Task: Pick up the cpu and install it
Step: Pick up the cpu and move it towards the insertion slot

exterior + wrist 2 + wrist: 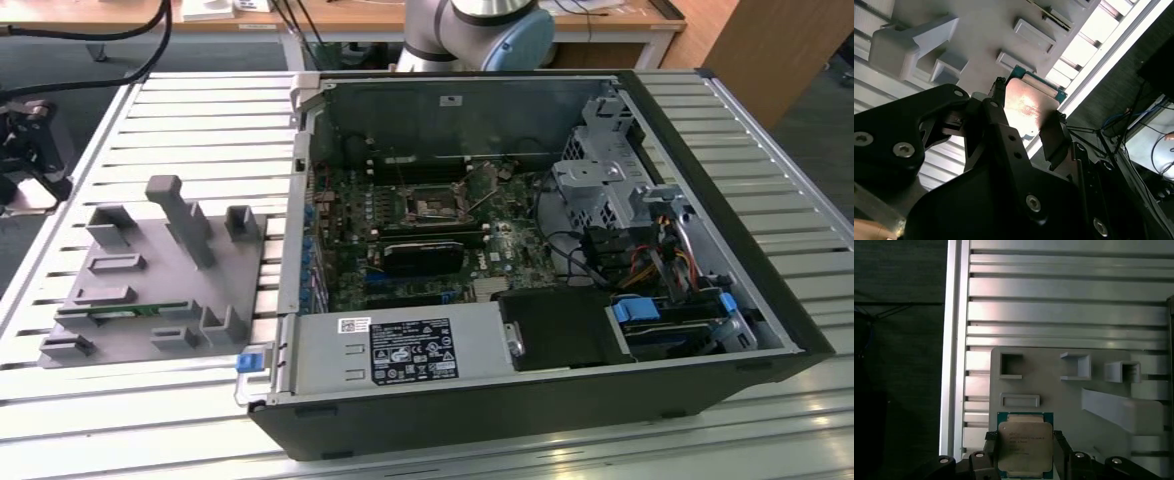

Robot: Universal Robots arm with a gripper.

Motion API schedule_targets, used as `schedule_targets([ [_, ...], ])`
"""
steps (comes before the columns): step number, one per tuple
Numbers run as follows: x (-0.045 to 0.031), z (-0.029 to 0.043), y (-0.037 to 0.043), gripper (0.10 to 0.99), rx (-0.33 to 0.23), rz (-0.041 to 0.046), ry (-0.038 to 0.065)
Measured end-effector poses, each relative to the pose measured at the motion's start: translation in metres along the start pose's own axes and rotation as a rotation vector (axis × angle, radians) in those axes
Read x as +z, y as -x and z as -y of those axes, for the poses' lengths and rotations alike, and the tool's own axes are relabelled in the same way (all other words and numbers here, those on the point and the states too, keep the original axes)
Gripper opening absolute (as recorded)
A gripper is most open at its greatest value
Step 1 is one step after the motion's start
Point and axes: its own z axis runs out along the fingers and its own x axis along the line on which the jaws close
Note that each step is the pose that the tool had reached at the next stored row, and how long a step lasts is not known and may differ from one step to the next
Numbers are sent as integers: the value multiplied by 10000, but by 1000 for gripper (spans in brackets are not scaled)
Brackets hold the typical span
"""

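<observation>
The cpu [1025,447] is a flat square chip with a shiny metal top and a green rim. In both wrist views it sits between my gripper's two black fingers, just over the near edge of the grey plastic holder [1074,390]. My gripper [1025,452] is shut on the cpu [1029,107], one finger [998,95] on each opposite side. In the exterior view, the dark square socket [434,205] lies on the motherboard inside the open computer case [534,250].
The grey holder [147,280] with upright posts and pockets stands on the slatted metal table [200,110], on the exterior view's left of the case. A green memory strip [120,312] lies in it. The arm's base [481,30] rises behind the case.
</observation>
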Motion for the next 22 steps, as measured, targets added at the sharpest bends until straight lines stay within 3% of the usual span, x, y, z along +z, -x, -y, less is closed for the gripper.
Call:
schedule_targets([
  [14,-170,-15,1,525,0,1,1],
  [22,-351,-32,1,525,0,0,0],
])
